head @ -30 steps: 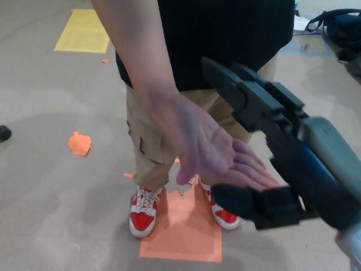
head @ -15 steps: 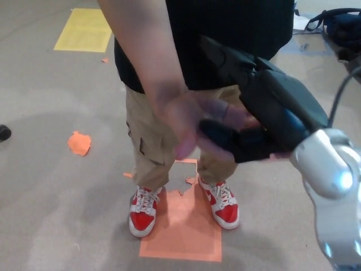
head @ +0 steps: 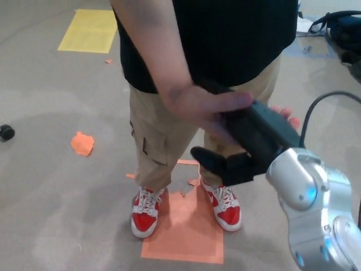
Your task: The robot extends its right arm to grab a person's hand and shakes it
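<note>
Far left, at the frame edge: a small black object on the grey floor, well apart from everything else.

Far left, further off: a yellow floor patch.

Left of centre: a crumpled orange scrap, alone on open floor; bare floor lies all round it.

Centre, near: an orange floor square, a red-and-white shoe at its left edge and a second shoe at its upper right corner.

Centre: a person in tan trousers and a black shirt, forearm coming down from the top.

Centre right: the person's hand, clasped about my right hand; my lower black finger sticks out free to the left, the person's thumb lies over the top of my hand, and their fingertips show beyond it at right.

Right, near: my silver wrist housing, with a black cable arching above it.

Far right, top corner: a dark bag on the floor.

My left hand does not show.
</note>
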### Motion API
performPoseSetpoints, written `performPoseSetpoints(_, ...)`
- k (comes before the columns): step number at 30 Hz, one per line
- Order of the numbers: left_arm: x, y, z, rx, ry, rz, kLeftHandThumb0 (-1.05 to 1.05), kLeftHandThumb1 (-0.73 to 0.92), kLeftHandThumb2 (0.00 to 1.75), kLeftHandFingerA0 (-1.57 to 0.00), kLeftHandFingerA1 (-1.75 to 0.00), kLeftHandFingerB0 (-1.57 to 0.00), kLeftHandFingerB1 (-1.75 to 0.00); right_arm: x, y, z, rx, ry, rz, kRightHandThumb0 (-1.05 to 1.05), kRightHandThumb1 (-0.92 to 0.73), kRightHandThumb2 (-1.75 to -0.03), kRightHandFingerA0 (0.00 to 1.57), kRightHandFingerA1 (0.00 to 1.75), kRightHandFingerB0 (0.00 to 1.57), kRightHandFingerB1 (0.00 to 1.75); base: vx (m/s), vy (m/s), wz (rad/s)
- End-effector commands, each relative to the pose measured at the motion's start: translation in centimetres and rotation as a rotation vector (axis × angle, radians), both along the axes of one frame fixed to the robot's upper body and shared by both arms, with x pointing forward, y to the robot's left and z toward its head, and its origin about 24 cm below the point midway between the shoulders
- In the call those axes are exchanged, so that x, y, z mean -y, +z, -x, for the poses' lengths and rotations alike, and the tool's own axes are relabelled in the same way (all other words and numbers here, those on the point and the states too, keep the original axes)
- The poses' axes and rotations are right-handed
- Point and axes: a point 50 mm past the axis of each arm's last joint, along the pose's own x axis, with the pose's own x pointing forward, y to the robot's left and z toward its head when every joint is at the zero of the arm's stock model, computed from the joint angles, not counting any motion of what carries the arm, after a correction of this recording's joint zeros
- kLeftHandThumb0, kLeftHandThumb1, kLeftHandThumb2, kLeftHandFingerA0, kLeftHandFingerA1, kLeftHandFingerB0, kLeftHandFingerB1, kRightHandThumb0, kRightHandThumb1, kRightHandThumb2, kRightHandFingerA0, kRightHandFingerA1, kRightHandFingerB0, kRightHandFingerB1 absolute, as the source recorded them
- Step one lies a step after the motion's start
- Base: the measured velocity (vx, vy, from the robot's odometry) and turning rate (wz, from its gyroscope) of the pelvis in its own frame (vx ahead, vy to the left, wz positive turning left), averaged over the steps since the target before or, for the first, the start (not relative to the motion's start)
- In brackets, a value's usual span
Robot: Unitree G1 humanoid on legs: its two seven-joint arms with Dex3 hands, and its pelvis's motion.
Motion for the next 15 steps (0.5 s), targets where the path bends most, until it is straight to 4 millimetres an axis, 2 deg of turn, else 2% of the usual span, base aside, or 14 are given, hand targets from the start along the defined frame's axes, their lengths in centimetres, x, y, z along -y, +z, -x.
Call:
performPoseSetpoints(1,-0.7,0.3,0.4,-0.008,-0.006,-0.006,-0.77,0.92,0.73,-0.23,-0.35,-0.2,-0.33,0.1,-1.8,0.8,-0.105,-0.004,0.033,-1.02,-0.68,-1.05,0.0,0.01,0.0,0.0,0.0,0.0,0.0)
performPoseSetpoints(7,-0.8,0.4,0.3,0.005,-0.013,-0.02,-0.75,0.92,0.72,-0.26,-0.35,-0.22,-0.33,-0.4,-0.6,0.6,-0.078,0.022,0.046,-1.02,-0.67,-1.05,0.0,0.01,0.0,0.0,0.0,0.0,0.0)
performPoseSetpoints(8,-0.8,0.3,0.3,-0.004,-0.002,-0.019,-0.79,0.92,0.72,-0.26,-0.35,-0.21,-0.33,-0.4,-0.8,-0.3,-0.092,-0.002,0.058,-1.01,-0.67,-1.03,0.0,0.02,0.0,0.0,0.0,0.0,0.0)
performPoseSetpoints(10,-0.8,0.2,0.5,-0.011,0.0,-0.018,-0.81,0.92,0.71,-0.26,-0.35,-0.21,-0.32,-0.4,-1.1,-0.8,-0.101,-0.015,0.067,-1.01,-0.67,-1.03,0.0,0.02,0.0,0.0,0.0,0.0,0.0)
performPoseSetpoints(12,-0.8,0.1,0.7,-0.026,-0.003,-0.035,-0.81,0.92,0.72,-0.29,-0.35,-0.23,-0.33,0.0,-2.9,-2.8,-0.119,-0.095,0.101,-0.92,-0.61,-1.02,0.0,0.14,0.0,0.06,0.0,0.0,0.0)
performPoseSetpoints(13,-0.8,0.0,0.8,-0.033,-0.003,-0.038,-0.81,0.92,0.73,-0.29,-0.36,-0.25,-0.34,0.2,-3.7,-3.6,-0.122,-0.135,0.113,-0.84,-0.57,-0.96,0.01,0.35,0.0,0.1,0.0,0.0,0.0)
performPoseSetpoints(14,-0.9,-0.1,0.9,-0.04,0.004,-0.039,-0.81,0.92,0.73,-0.29,-0.36,-0.25,-0.34,0.4,-4.7,-4.5,-0.121,-0.18,0.127,-0.84,-0.57,-0.96,0.01,0.35,0.0,0.1,0.0,0.0,0.0)
performPoseSetpoints(15,-0.9,-0.1,0.9,-0.038,0.009,-0.035,-0.82,0.92,0.72,-0.29,-0.37,-0.25,-0.34,0.5,-5.0,-4.7,-0.12,-0.19,0.133,-0.78,-0.69,-0.63,0.14,0.34,0.0,0.08,0.0,0.0,0.0)
